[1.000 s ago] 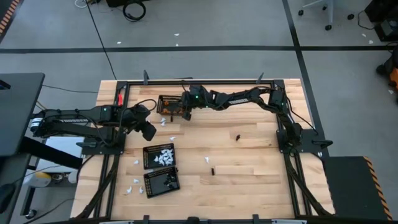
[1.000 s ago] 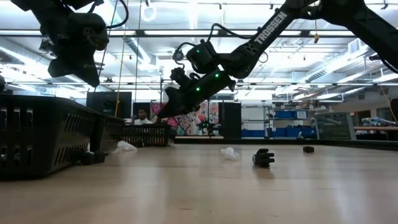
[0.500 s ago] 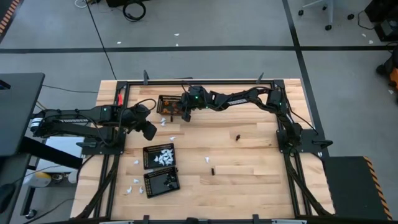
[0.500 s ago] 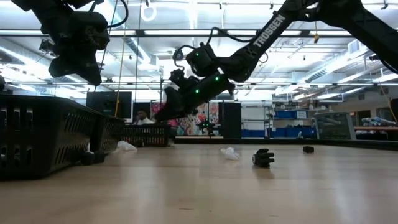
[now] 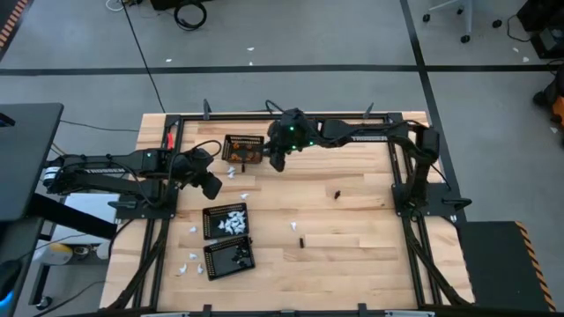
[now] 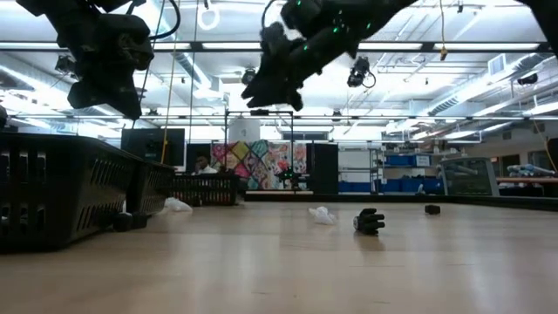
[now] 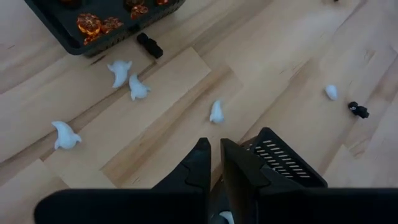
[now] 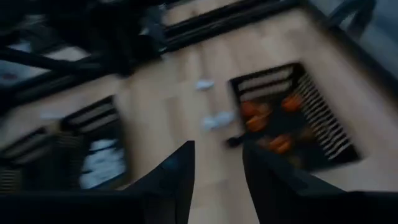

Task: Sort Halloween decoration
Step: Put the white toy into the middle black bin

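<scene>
The Halloween decoration lies partly sorted. Orange pieces sit in a black mesh basket [image 5: 242,150] at the far side. White ones fill a basket [image 5: 226,222], and black ones a nearer basket [image 5: 229,258]. Loose white pieces [image 7: 129,87] and a black piece [image 5: 337,193] lie on the wood. My right gripper [image 8: 217,180] hangs open and empty, high above the table, just right of the orange basket [image 8: 292,124]. My left gripper [image 7: 214,163] hovers shut above the far corner of the white basket [image 7: 286,165].
More loose pieces lie about: a white one [image 5: 293,226] and a black one [image 5: 300,240] at mid-table, and white ones [image 5: 185,264] by the near left edge. A black frame rail [image 5: 291,117] runs along the table's far edge. Bare wood lies to the right.
My right gripper has risen well above the table and drawn back toward the right, away from the orange basket, tipping closer to level as it went. My left arm has kept still.
</scene>
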### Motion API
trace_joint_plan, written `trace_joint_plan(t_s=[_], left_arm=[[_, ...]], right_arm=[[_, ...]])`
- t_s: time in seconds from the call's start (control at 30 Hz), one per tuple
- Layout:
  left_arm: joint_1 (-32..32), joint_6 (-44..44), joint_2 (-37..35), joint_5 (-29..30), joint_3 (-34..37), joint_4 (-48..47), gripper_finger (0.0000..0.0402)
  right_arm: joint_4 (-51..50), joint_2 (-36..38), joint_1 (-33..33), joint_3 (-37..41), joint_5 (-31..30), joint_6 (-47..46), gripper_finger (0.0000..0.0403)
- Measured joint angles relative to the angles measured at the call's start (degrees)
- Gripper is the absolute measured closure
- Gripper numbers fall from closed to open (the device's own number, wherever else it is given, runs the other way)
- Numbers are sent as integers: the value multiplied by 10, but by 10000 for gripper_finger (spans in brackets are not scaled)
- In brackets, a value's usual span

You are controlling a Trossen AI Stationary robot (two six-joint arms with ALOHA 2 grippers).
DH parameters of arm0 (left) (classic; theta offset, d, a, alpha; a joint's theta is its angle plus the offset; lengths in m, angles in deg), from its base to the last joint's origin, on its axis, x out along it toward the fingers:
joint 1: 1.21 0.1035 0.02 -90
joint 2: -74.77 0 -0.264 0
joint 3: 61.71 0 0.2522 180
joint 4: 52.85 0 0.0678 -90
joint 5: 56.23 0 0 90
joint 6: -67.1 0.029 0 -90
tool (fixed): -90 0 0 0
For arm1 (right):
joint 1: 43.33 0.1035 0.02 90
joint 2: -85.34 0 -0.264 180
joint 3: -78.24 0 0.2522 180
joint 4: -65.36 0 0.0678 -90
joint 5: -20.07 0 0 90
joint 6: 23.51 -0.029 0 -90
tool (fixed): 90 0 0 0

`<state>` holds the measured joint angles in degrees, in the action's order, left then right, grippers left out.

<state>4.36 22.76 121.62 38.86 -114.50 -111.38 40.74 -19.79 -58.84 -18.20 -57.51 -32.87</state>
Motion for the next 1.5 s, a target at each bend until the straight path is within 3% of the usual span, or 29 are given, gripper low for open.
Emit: trace_joint_plan(t_s=[0.17,0.3,0.53,0.73,0.97,1.1,1.27,1.5], left_arm=[[0,2,0,3,0,10,358],[0,2,0,4,0,29,358],[0,28,0,6,0,70,358],[0,31,0,12,0,73,358],[0,13,0,12,0,73,358],[0,17,0,13,0,73,358],[0,17,0,13,0,73,358],[0,50,0,23,0,74,358]], right_arm=[[-105,31,31,0,37,-82,265],[-188,57,86,24,-7,-81,270],[-167,78,199,121,-98,-104,267],[-18,79,262,197,-114,-81,249],[175,79,274,316,-142,-114,190],[302,78,288,389,-203,-100,164],[429,78,293,465,-258,-74,161],[585,-2,289,507,-229,-32,174]])
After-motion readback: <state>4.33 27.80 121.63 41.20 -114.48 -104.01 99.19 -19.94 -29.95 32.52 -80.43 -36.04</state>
